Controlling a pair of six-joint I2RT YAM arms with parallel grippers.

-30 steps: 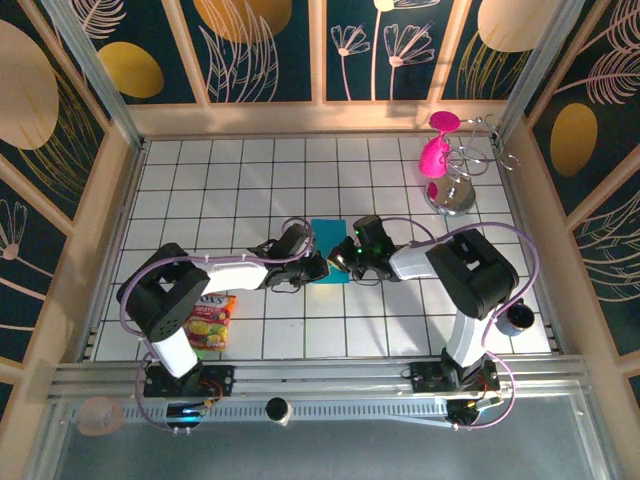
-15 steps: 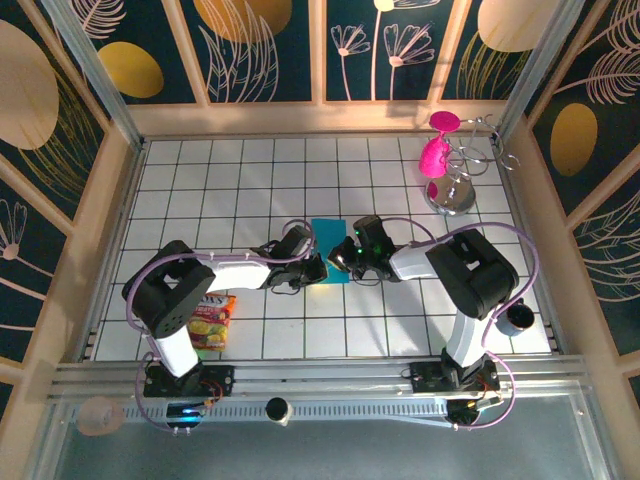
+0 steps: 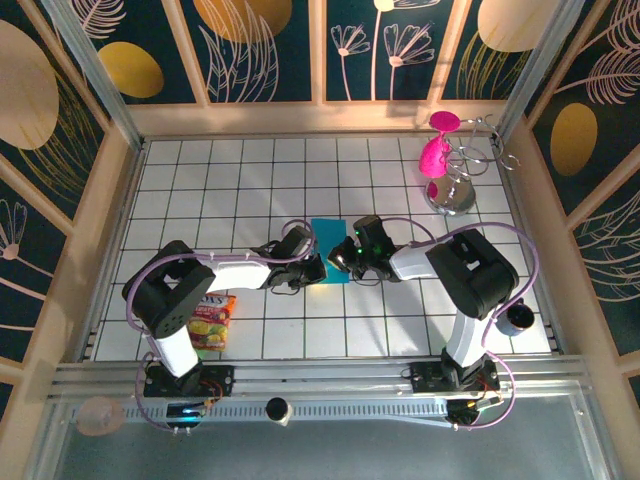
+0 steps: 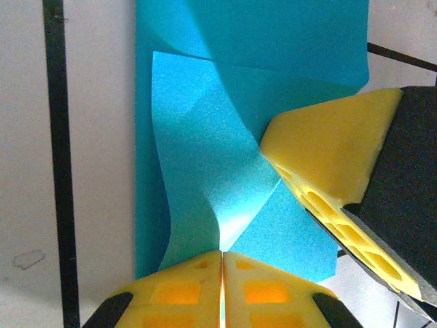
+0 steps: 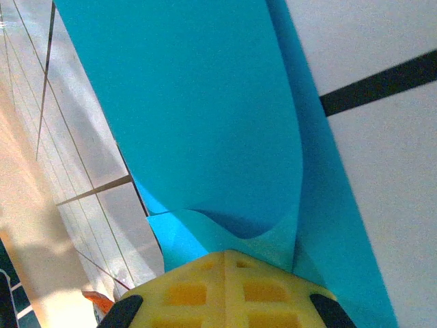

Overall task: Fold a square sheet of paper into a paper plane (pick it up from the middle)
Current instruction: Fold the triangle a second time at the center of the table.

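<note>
1. Where your left wrist camera looks down, you see the left gripper (image 4: 222,256) with its two yellow pads pressed flat together. A lifted flap of the square sheet of paper (image 4: 205,157) narrows into the seam between them, so this gripper is pinching the paper.
2. On your right wrist camera, the right gripper (image 5: 226,257) is likewise closed pad against pad. A curled-up layer of the turquoise sheet dips into its tips, so it too has hold of the paper.
3. Back in the left wrist view, one of the right gripper's fingers (image 4: 321,154) comes in from the right, just beside the lifted flap. It appears to rest on the sheet, though you cannot be sure of the contact from this angle.
4. Beneath the raised flap, the rest of the sheet lies flat on the white gridded table (image 3: 200,190).
5. From the top camera, you find the two grippers nose to nose near the middle of the table, over the near part of the sheet. The sheet's far part shows bare just beyond them.
6. The left arm (image 3: 235,272) reaches in from the left and the right arm (image 3: 415,262) from the right.
7. A red-and-yellow snack packet (image 3: 210,322) lies near the left arm's base, well apart from the paper.
8. Pink goblets (image 3: 436,152) hang on a wire rack (image 3: 462,178) at the far right corner.
</note>
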